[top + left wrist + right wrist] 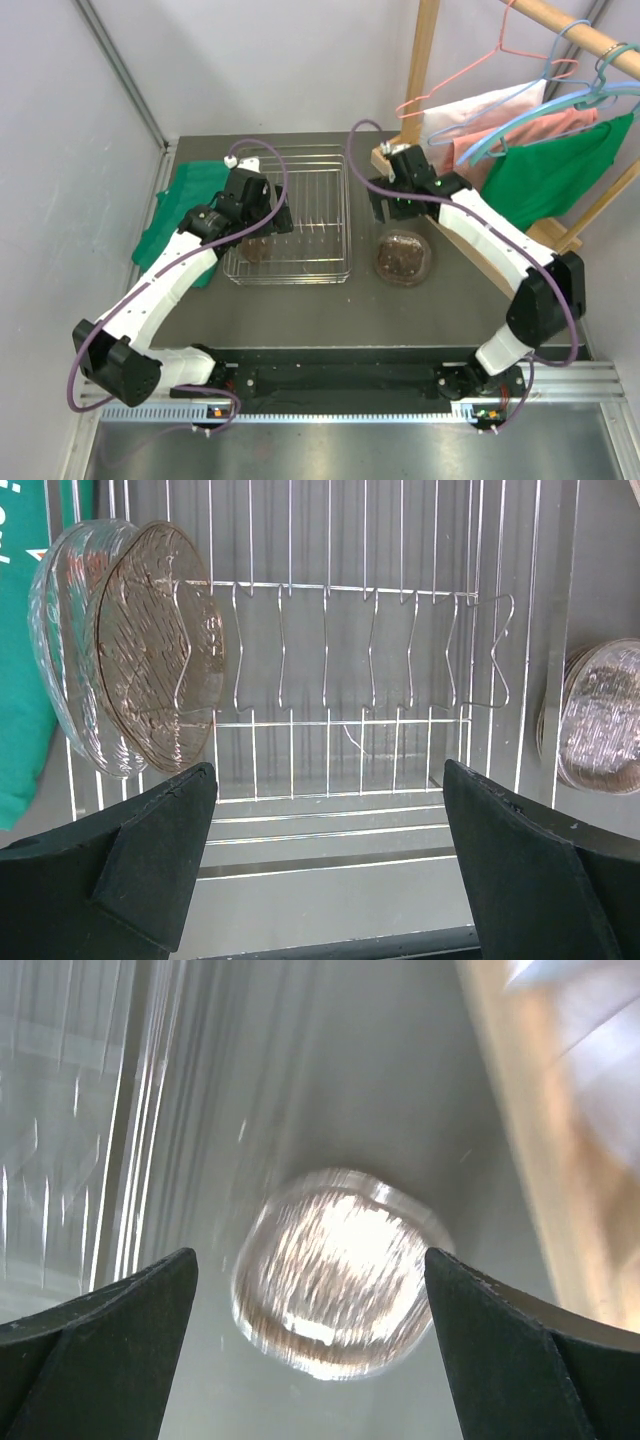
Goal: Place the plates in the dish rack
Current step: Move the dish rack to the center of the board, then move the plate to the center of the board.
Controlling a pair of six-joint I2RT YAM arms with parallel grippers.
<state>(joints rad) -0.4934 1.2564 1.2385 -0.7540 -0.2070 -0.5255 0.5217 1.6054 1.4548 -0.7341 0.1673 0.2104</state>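
The dish rack (pixel 315 200) sits left of centre on the dark surface (pixel 300 310). A brown-tinted plate (pixel 150 645) and a clear plate (pixel 55 600) stand on edge side by side among the tines at its near-left corner, while a stack of plates (pixel 403 257) lies flat on the surface just beside the rack's right side. The left claw (pixel 328 775) hangs over the rack with fingers apart and empty, and the right claw (pixel 310 1260) hovers above the stack, also spread and holding nothing.

Green cloth (pixel 188 192) lies left; garments (pixel 560 175) hang from a wooden rack (pixel 426 60).
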